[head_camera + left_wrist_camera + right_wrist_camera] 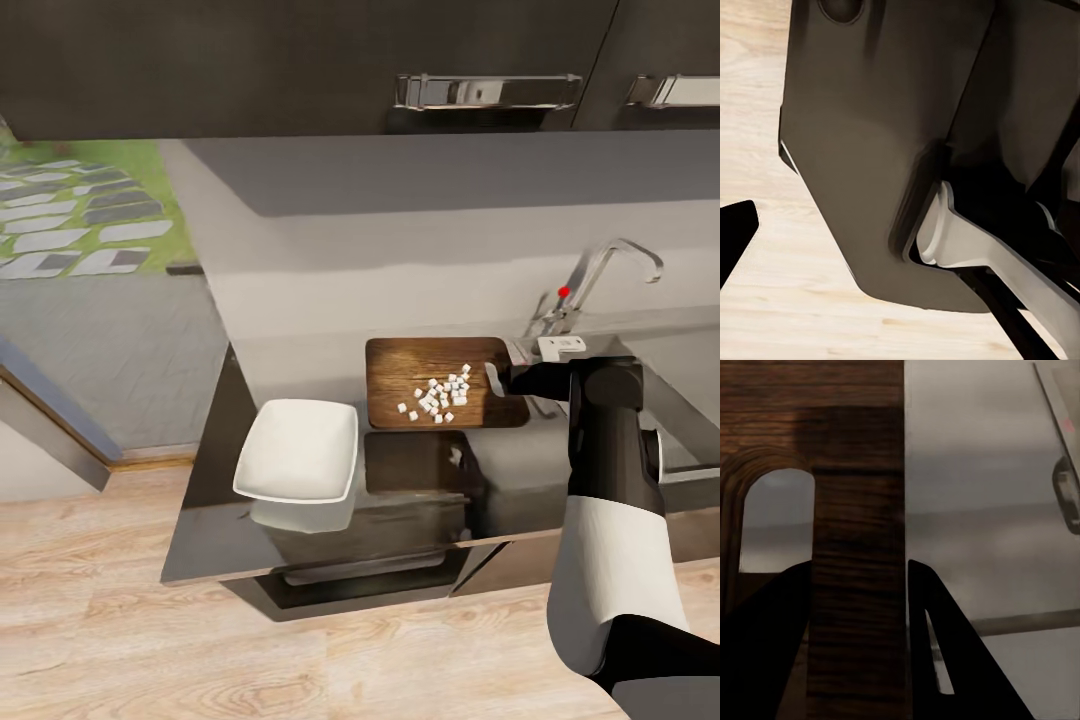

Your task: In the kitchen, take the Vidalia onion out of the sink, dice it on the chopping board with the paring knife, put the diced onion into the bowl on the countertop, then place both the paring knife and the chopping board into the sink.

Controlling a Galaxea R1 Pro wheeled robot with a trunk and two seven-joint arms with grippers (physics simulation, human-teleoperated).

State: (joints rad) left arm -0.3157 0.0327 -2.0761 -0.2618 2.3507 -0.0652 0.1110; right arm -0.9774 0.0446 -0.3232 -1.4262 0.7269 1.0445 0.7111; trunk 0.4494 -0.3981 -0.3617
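Note:
The chopping board [400, 365] lies on the countertop [220, 530] left of the sink [685, 420], with a cluster of white diced onion [440, 395] near its middle. My right gripper [495, 380] sits at the board's right end. In the right wrist view its two dark fingers [857, 566] press both sides of the wooden strip of the board [855, 450] beside the handle slot. The white bowl [298, 450] stands to the board's front left, apart from it. The paring knife is out of view. One dark fingertip [735, 229] of my left gripper hangs over the wooden floor.
The curved tap [610, 262] with its red knob [563, 292] rises behind the sink. Dark wall cabinets [300, 60] hang above the counter. My right arm [610, 500] reaches over the counter's front edge. A window [80, 215] opens at the left.

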